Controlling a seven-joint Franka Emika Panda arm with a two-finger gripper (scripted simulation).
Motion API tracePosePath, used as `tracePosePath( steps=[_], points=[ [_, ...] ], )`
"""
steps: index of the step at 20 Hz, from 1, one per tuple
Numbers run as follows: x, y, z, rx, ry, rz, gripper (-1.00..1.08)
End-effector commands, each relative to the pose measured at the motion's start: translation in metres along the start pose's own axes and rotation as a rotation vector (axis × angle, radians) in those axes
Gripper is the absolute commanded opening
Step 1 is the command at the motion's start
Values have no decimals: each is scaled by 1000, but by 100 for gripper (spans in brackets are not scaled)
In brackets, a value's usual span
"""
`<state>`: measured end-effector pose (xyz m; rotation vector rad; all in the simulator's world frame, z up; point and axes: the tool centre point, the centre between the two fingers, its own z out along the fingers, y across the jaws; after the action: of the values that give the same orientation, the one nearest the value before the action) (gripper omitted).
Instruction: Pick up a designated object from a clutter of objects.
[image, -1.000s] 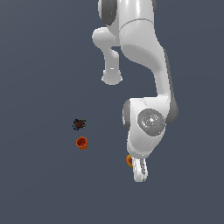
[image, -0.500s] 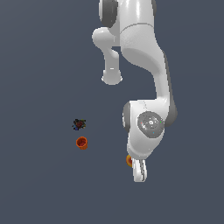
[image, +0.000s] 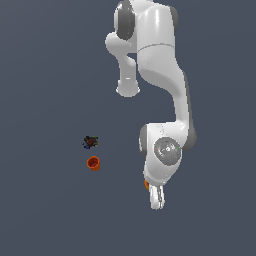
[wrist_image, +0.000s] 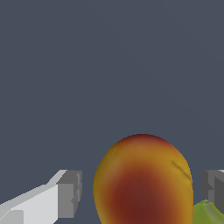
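The designated object is a round orange-yellow fruit with a red patch, filling the space between my two fingers in the wrist view. My gripper is open, with a narrow gap on each side between the pads and the fruit. In the exterior view only an orange sliver of the designated object shows beside the white hand, with my gripper low over the floor. Part of a yellow-green ball sits close against the fruit near one finger.
An orange-red cup-like thing stands toward the exterior view's left of the hand. A dark speckled lump with a red centre lies just beyond it. The white arm rises above the hand.
The hand has shifted very slightly toward the exterior view's left and the wrist has turned a little. The objects have not moved.
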<state>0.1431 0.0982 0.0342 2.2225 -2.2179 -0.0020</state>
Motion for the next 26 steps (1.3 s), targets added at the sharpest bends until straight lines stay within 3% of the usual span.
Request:
tracePosePath(
  steps=[1,2,3,17,26],
  points=[
    [0,-1,1,2,0,0,100],
    [0,-2,0,2,0,0,100],
    [0,-2,0,2,0,0,-100],
    [1,0,-1,1,0,0,-100],
    [17,15,-21,1,-1,0,-100]
  ],
)
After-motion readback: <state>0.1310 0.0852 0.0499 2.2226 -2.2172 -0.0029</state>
